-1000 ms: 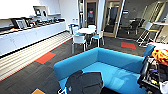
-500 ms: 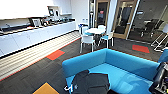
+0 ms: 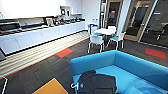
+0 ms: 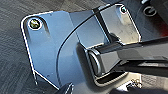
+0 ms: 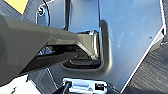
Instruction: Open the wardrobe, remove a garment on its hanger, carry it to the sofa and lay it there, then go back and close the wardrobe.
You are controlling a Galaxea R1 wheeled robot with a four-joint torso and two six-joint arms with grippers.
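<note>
At the wrists, the left gripper and the right gripper both stand open, and neither has hold of anything; beneath the left wrist, dark grey carpet (image 4: 12, 50), and beside the right wrist a corner of a yellow floor patch (image 5: 17, 4). Just ahead and low in the head view, the garment (image 3: 97, 83), black and crumpled, lying on the near end of the seat of the sofa (image 3: 135, 65), with the white hook of the hanger (image 3: 74, 85) poking out at its side, over the seat's front edge. Beyond the garment, bare blue seat cushion running away to the right, closed in by the low back and the rounded near arm. Left of the sofa, open carpet, with the yellow patch (image 3: 51, 87) close by the sofa's corner and a red patch (image 3: 64, 52) further off. Past that, a pale striped floor strip (image 3: 37, 53) running along the foot of a long white counter (image 3: 37, 35), its top crowded with small appliances too blurred to name. Behind the sofa back, well apart from it, a round white table (image 3: 106, 31) ringed by white chairs (image 3: 96, 41). Further right, another red patch (image 3: 155, 53) in front of tall wood-framed glass doors (image 3: 113, 12)
</note>
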